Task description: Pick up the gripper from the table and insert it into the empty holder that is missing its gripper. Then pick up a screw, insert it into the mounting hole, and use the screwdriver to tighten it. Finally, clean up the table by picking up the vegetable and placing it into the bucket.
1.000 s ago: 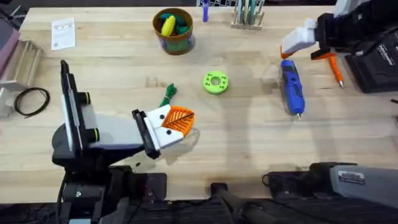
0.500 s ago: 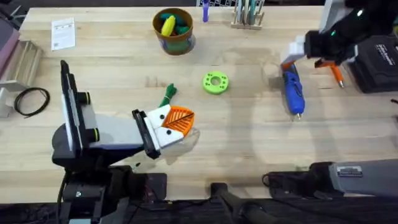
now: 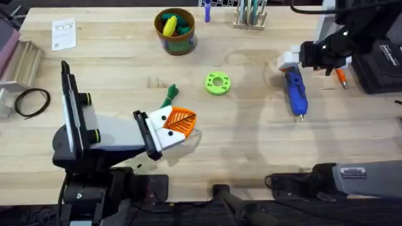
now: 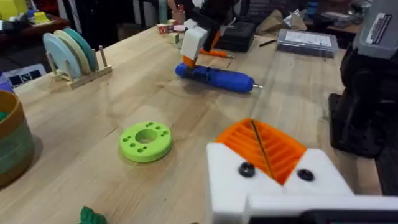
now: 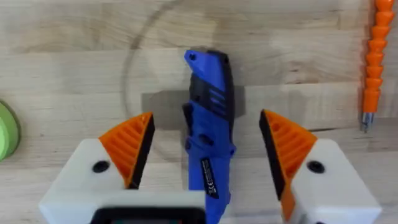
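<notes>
The blue screwdriver [image 3: 295,91] lies on the table at the right, its thin tip toward the front edge. My right gripper [image 3: 290,59] hovers open over its rear end. In the right wrist view its orange pads [image 5: 134,146] stand on either side of the blue body [image 5: 210,93] without touching it. My left gripper [image 3: 190,118] rests shut low over the table at centre left, its orange pads pressed together [image 4: 255,127]. The dark-green vegetable [image 3: 171,94] lies just behind it. The bucket [image 3: 175,37] stands at the back. The loose gripper, the empty holder and the screw are out of view.
A bright-green disc [image 3: 217,83] lies mid-table. A thin orange tool [image 3: 340,76] and a black box [image 3: 380,59] sit right of the screwdriver. A plate rack [image 3: 251,14] stands at the back. A paper card [image 3: 63,32] and a cable coil [image 3: 31,100] lie far left.
My right gripper has moved from behind the screwdriver to over its rear end and now straddles it. The left arm has not moved.
</notes>
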